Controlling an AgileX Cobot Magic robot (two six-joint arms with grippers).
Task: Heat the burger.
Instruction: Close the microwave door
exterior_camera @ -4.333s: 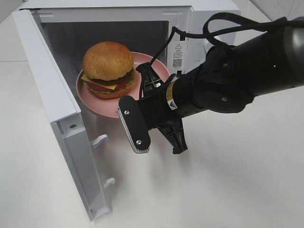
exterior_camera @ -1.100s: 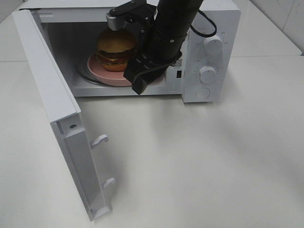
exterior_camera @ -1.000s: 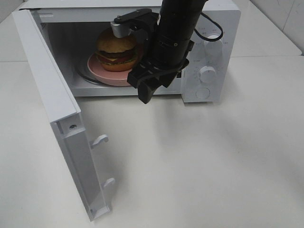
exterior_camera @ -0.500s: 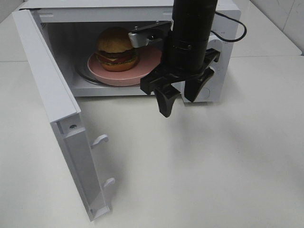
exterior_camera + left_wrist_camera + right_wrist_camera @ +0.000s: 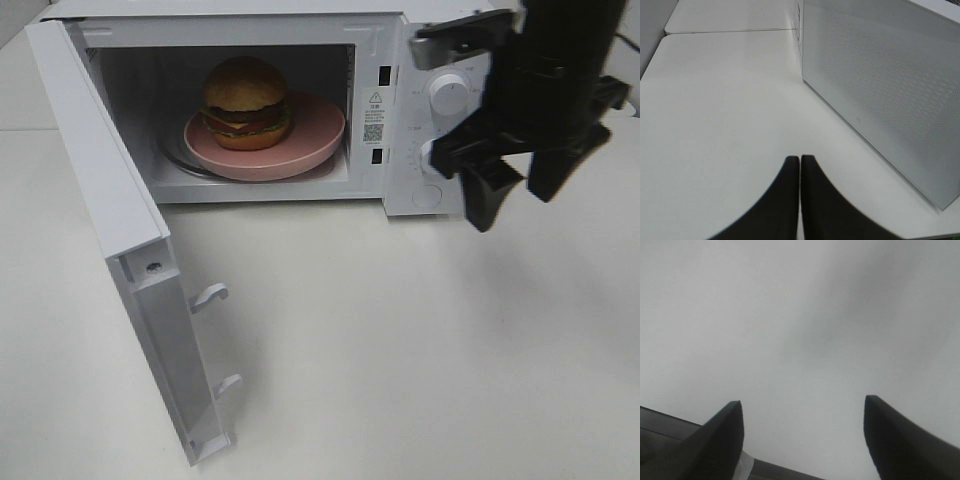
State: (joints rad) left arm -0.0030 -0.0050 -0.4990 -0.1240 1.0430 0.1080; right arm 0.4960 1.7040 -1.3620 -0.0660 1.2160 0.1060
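The burger (image 5: 246,103) sits inside the microwave (image 5: 395,150), near the middle of the cavity, on the pink plate (image 5: 318,125). The right claw (image 5: 518,200) hangs outside the microwave, in front of its control panel. It is well apart from the burger, spread wide and holding nothing. The right wrist view shows the same claw (image 5: 802,405) wide over a blank pale surface, too blurred to identify.

The left claw (image 5: 800,159) has its two fingers pressed together, empty, over the bench (image 5: 350,350) near a white perforated panel of the microwave. Whether that panel is the door I cannot tell, and the high view does not show this claw.

The right arm covers part of the control panel. The open door (image 5: 100,180) is in view down to its lower edge.

Counted: one burger, one plate, one microwave, two latch hooks (image 5: 210,293) on the door and three round controls (image 5: 447,95), the middle one partly hidden.
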